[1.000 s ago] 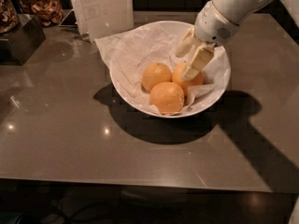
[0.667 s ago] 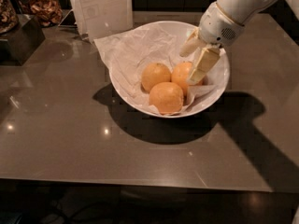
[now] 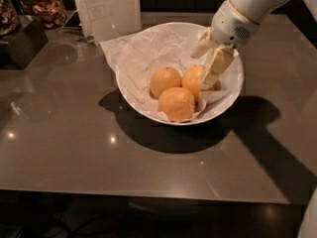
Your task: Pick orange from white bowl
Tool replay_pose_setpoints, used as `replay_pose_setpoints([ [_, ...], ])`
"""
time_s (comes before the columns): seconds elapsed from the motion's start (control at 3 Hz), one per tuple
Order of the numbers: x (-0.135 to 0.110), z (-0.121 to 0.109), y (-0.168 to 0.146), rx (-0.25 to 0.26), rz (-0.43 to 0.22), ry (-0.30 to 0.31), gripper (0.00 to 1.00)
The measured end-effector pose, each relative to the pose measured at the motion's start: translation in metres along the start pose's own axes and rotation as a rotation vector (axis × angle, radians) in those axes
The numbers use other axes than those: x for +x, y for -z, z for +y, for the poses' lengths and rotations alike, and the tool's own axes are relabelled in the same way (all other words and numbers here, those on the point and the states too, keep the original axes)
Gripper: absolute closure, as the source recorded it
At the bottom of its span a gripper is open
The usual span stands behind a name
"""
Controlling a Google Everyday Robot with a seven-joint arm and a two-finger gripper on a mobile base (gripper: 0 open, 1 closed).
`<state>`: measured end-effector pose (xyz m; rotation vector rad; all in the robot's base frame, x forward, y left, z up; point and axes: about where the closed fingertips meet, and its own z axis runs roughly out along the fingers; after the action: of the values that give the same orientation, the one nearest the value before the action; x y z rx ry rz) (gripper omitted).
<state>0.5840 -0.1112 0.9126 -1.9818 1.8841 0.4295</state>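
The white bowl [image 3: 143,105] stands mid-table, lined with crumpled white paper [image 3: 138,53]. It holds three oranges. The deeper, glossier orange [image 3: 190,81] lies at the back right, touching a paler one [image 3: 165,81] on its left and a larger, duller one [image 3: 176,103] in front. My gripper [image 3: 199,70] reaches down into the bowl from the upper right. It is open: one cream finger [image 3: 216,66] lies over the orange's right side, and the other [image 3: 202,47] stands above it. It holds nothing.
The bowl sits on a glossy grey table [image 3: 74,148] whose front edge runs along the bottom. A white upright card [image 3: 109,9] stands behind the bowl. A dark box [image 3: 20,41] and a snack jar [image 3: 42,6] are at the far left.
My gripper has shifted slightly to the right over the back-right orange. The three oranges and the bowl have not moved.
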Motion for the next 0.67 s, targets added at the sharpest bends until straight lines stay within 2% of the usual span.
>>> replay_pose_setpoints([
  [0.67, 0.0080, -0.0069, -0.0104, -0.014, -0.039, -0.020, 0.28],
])
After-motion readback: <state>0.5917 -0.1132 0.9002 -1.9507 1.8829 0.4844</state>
